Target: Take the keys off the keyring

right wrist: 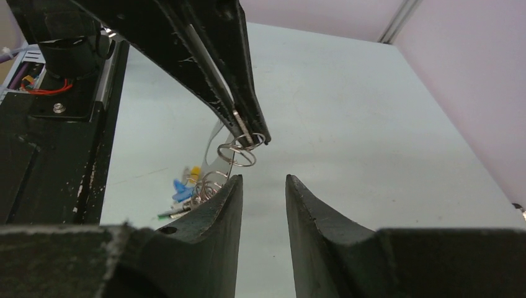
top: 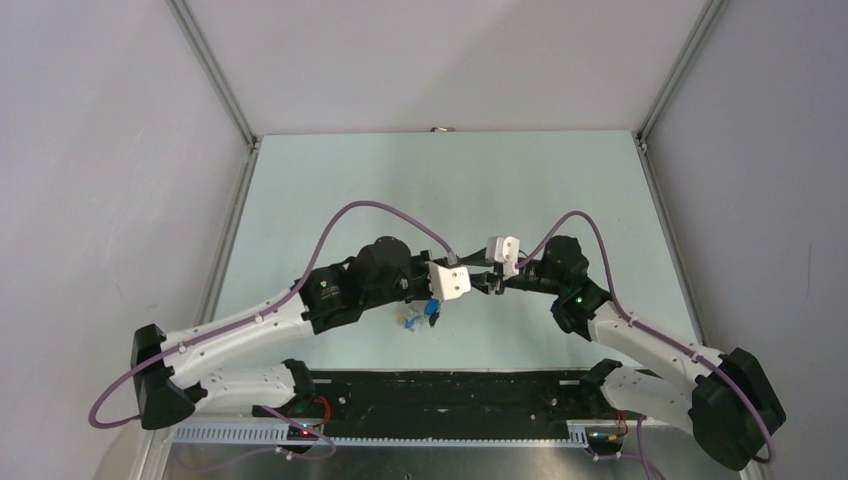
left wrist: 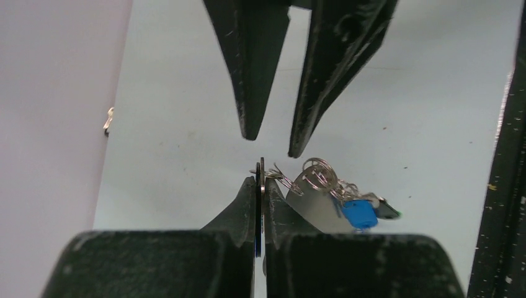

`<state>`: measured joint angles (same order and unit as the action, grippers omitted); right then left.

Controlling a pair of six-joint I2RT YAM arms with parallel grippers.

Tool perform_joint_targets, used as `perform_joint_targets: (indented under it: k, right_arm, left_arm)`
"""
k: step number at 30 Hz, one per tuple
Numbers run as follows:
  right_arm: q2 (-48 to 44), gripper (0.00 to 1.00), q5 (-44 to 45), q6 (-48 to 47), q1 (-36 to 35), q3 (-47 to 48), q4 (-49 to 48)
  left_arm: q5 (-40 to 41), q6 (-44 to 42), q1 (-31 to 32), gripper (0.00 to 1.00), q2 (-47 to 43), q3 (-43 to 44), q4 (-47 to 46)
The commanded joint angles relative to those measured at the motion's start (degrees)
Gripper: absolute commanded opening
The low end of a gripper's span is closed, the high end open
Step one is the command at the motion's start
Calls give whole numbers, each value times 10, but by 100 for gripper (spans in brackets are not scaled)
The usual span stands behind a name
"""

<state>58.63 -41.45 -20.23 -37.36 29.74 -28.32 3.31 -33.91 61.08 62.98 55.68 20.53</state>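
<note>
The right gripper (right wrist: 263, 180) should, I judge, close squarely on the small silver wire rings (right wrist: 238, 152) at its 11 o'clock (gently, since they hang loose). Its jaws stand partly apart and hold nothing. The left gripper (left wrist: 261, 181) is clamped on a thin silver metal strip (left wrist: 262, 166). The blue-, yellow- and green-headed silver keys (left wrist: 358, 213) and the grey-beige oval keyring (left wrist: 308, 208) dangle at its 4 o'clock.
</note>
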Motion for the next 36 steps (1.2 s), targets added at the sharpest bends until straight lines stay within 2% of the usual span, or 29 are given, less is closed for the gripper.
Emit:
perform_joint_targets:
  k: [1, 11, 16, 19, 26, 28, 31, 36]
  right_arm:
    - [10, 36, -38, 5, 0, 5, -33]
    - [4, 36, -42, 12, 1, 1, -30]
    - [19, 29, -68, 16, -2, 1, -40]
    - [30, 27, -79, 20, -8, 1, -49]
    - [34, 11, -79, 21, -14, 1, -53]
    - [31, 9, -78, 22, -14, 1, -52]
    - [26, 13, -82, 24, -14, 1, -54]
    - [12, 27, -71, 14, -17, 1, -34]
  left_arm:
    - [-62, -11, -2, 0, -29, -12, -45]
    - [-51, 2, -2, 0, -29, -9, -47]
    - [-65, -6, -2, 0, -40, -15, -47]
    - [-64, -9, -2, 0, -46, -16, -48]
    - [-72, -9, -2, 0, -53, -19, -48]
    - [-77, -9, -2, 0, -53, -20, -48]
    - [-83, -9, -2, 0, -54, -20, -48]
    - [-39, 10, -2, 0, -40, -11, -49]
